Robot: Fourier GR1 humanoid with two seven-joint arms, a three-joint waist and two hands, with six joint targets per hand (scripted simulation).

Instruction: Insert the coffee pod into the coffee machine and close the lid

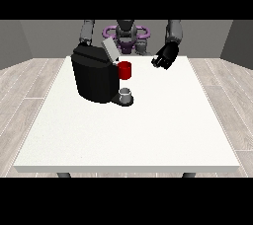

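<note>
A large white desk [148, 135] fills the front view, with the robot small at twelve o'clock behind its far edge. On the desk's far-left part, toward ten o'clock from the desk's middle, stands the coffee machine [94, 78] — a bulky black body with rounded sides. Its lid [109, 50], a pale grey flap, is raised and tilts up toward eleven o'clock from its lower end at the machine's top right. Just beside the machine at three o'clock sits a red thing at the machine [125, 70], cylinder-shaped and touching the machine's front face. Directly below it, at six o'clock from the red thing, a small grey thing [126, 95] rests on the machine's dark base plate; it looks like a short, squat cup shape with a lighter top, but I cannot tell whether it is the coffee pod.

The robot hand at the view's right [164, 57] hangs over the far edge of the desk, at about three o'clock from the raised lid and well apart from the machine. Its black fingers are curled inward and nothing shows between them. The other robot hand is hidden behind the machine — only its grey arm [87, 32] shows above the black body, so its fingers cannot be told.
</note>
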